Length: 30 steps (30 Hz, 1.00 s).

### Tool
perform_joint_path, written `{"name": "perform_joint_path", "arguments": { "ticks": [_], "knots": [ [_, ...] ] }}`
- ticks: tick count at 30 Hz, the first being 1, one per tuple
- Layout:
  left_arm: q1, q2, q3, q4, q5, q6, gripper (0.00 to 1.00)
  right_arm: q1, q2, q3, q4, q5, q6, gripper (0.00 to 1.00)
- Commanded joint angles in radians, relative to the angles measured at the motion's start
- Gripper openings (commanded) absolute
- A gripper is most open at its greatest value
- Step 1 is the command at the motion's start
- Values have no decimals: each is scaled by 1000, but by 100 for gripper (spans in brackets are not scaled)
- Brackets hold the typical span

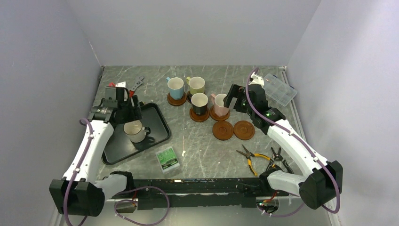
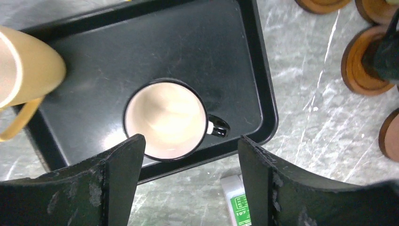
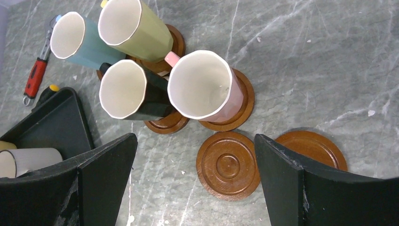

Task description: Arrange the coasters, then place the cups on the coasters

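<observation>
Cup: white black-rimmed handled mug [image 2: 164,120] stood upright in the black tray [image 2: 141,52], handle at 3 o'clock.
Left hand [image 2: 189,150]: open, empty, directly above the mug; the nearer arm.
Free coasters: two bare reddish-brown ringed discs [image 1: 223,130] lay on the worktop [image 1: 202,148] at 3 o'clock of the tray.
Right hand [image 3: 195,139]: open, empty.

You see a grey worktop [image 1: 207,146] veined with white like marble. Plain pale walls box it in on three sides: the back wall [image 1: 188,28], the left wall [image 1: 37,70] and the right wall [image 1: 353,56]. The light falls soft and even, leaving you only faint shadows.
</observation>
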Motion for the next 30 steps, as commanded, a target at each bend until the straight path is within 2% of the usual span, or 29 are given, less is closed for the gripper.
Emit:
{"name": "perform_joint_path", "arguments": {
  "ticks": [1, 5, 13, 21, 30],
  "knots": [
    [52, 84, 101, -86, -45, 67, 78, -4, -12, -4, 53, -46, -10, 100],
    [53, 198, 117, -107, -131, 185, 73, -3, -24, -13, 60, -74, -13, 100],
    [54, 142, 7, 33, -71, 378, 73, -8, -47, -16, 58, -88, -31, 100],
    [50, 220, 12, 54, -55, 426, 71, -10, -68, -10, 38, -110, -23, 100],
    [44, 254, -14, 153, 16, 477, 68, -11, -107, -32, 23, -99, -29, 100]
  ]
}}
